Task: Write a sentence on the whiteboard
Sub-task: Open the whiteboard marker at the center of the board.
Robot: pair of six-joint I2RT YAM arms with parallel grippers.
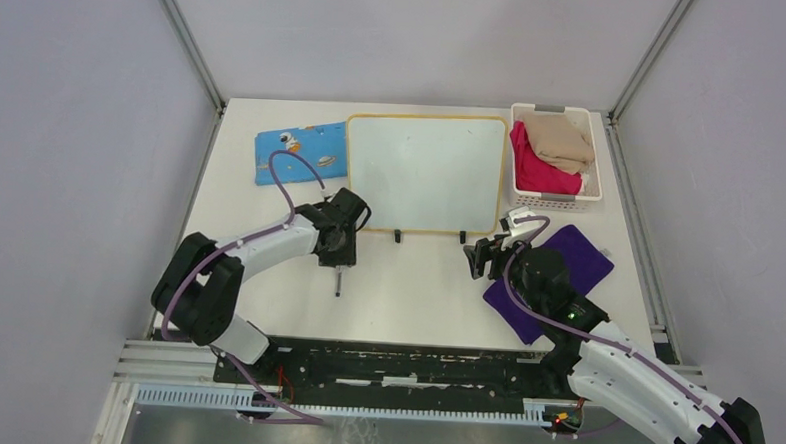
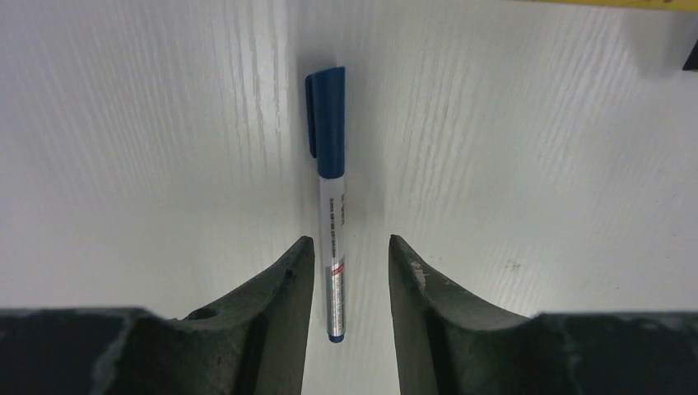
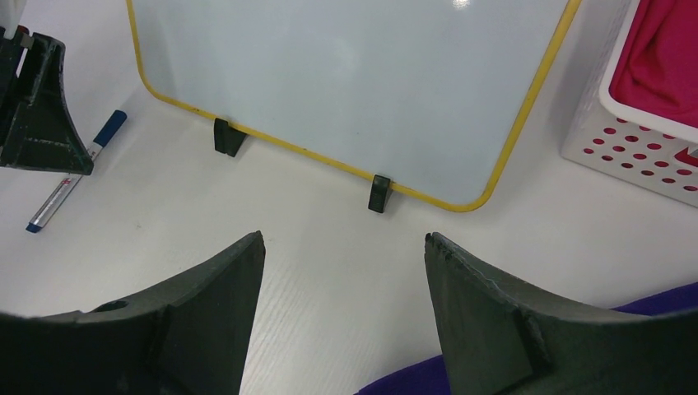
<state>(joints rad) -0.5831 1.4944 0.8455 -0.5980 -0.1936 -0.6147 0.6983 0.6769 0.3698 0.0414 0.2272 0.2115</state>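
The whiteboard (image 1: 424,173) lies flat at the back middle of the table, yellow-rimmed, its two black clips on the near edge. Its face (image 3: 346,74) is plain white; no sentence shows on it. A blue-capped marker (image 2: 332,206) lies on the table, capped, in front of the board's near left corner (image 1: 338,280). My left gripper (image 2: 350,240) is open just above it. Its fingers straddle the silver barrel with a gap on each side. My right gripper (image 3: 343,236) is open and holds nothing, just in front of the board's right clip (image 1: 479,258).
A blue patterned cloth (image 1: 300,150) lies left of the board. A white basket (image 1: 555,199) with pink and beige cloths stands at the back right. A purple cloth (image 1: 567,265) lies under my right arm.
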